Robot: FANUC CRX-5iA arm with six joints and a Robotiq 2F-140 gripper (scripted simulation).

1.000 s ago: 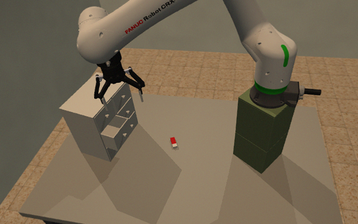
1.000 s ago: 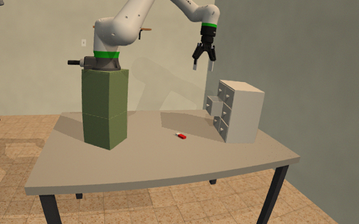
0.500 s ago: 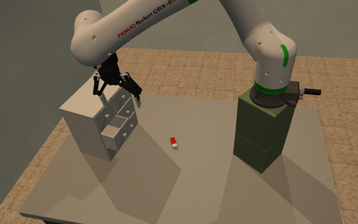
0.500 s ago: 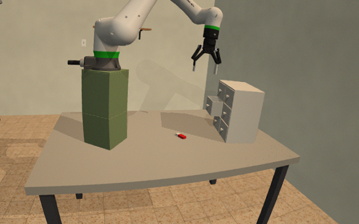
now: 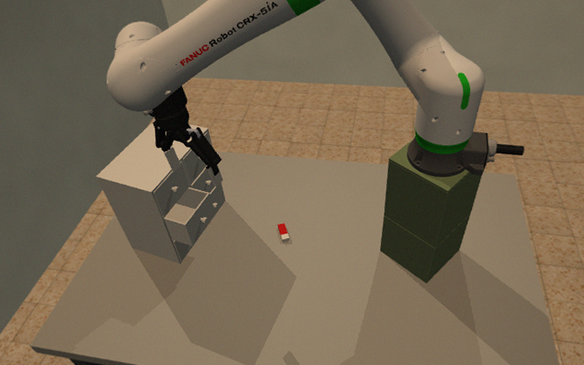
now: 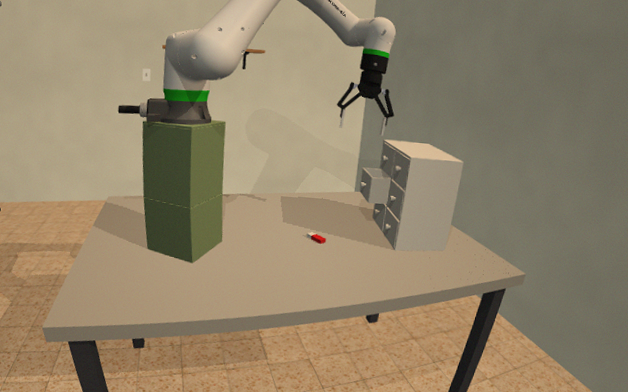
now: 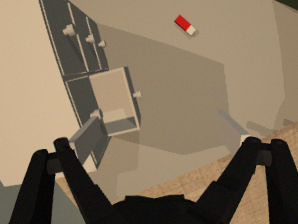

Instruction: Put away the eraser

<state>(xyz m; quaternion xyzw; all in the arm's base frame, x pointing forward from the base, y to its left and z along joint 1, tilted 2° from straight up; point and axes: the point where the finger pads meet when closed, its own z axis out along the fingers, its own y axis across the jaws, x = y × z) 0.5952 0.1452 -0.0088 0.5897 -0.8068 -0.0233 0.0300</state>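
The eraser [image 5: 283, 232] [image 6: 316, 237] [image 7: 185, 25], red-sleeved with a white end, lies flat on the desk [image 5: 323, 198] [image 6: 265, 269] [image 7: 245, 35], between the chest [image 5: 134, 212] [image 6: 425, 203] [image 7: 25, 100] and the green pedestal [image 5: 407, 219] [image 6: 169, 170]. Its white end points away from the chest. The jaws [image 5: 195, 167] [image 6: 361, 125] are wide open with nothing between them, well apart from the eraser. They point down near the front of the chest, above its top in the exterior view, with one finger close to the top front edge; whether that finger touches, I cannot tell.

Below them, one middle-row drawer [image 5: 177, 230] [image 6: 376, 186] [image 7: 131, 95] stands out from the chest, in the column farther from the exterior camera. What lies in it is not clear. The chest stands upright, its other drawers looking pushed in.

The arm [image 5: 222, 35] [image 6: 246, 12] rises from the pedestal, bends above the desk beyond the upper edge of both outside views, then slopes down towards the chest, its wrist turned so the jaws hang below it
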